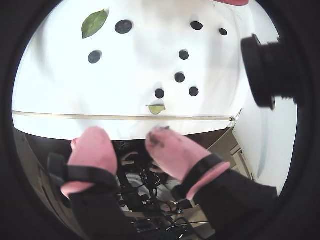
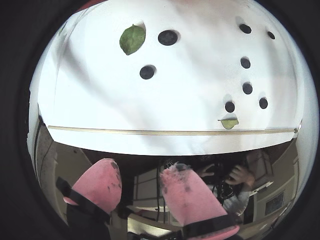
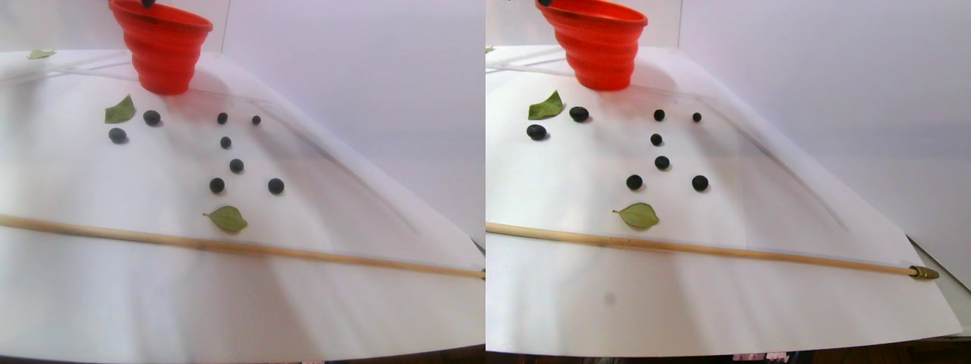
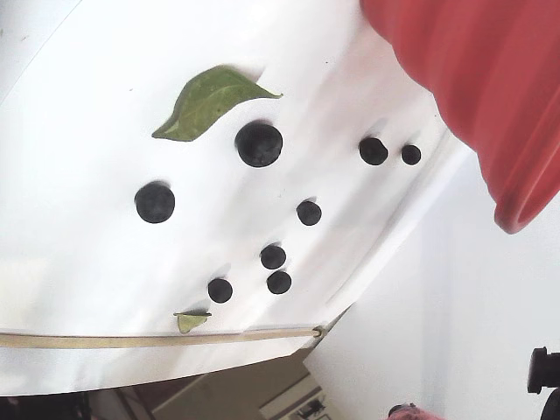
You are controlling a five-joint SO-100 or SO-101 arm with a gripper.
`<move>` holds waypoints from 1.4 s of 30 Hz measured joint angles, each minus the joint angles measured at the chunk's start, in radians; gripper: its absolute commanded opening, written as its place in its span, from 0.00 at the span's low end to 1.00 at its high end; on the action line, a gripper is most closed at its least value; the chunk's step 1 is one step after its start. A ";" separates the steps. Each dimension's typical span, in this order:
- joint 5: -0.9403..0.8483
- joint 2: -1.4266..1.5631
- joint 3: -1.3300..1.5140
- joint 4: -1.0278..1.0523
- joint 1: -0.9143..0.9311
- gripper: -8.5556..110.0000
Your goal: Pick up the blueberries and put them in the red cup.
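Pink-tipped fingers point(image 1: 92, 150) of the gripper point(image 1: 127, 142) fill the bottom of both wrist views, spread apart with nothing between them, hanging off the near edge of the white sheet point(image 3: 91, 296) and not yet over any fruit. Just inside that edge a thin wooden stick point(image 3: 250, 249) lies across the sheet. Beyond it, eight blueberries point(image 3: 237, 165) are scattered loosely: six small ones toward the sheet's right side, and two bigger ones point(image 3: 152, 117) further left beside a green leaf point(image 3: 120, 111). A second leaf point(image 3: 227, 218) lies just behind the stick, close to the nearest berry point(image 3: 217, 184). At the sheet's far edge stands the red cup point(image 3: 161, 49).

Risks, as I judge them: the berries are round and may roll when a fingertip nudges one. Coming in low, the open jaws could catch the stick or scoop the leaf with the nearest berry. Neighbouring small berries could also get knocked.
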 measured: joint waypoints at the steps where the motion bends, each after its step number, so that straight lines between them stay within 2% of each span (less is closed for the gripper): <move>1: 0.003 0.015 0.020 -0.005 0.000 0.20; 23: 0.015 0.107 0.385 -0.236 -0.009 0.20; 42: -0.038 0.037 0.597 -0.614 -0.009 0.21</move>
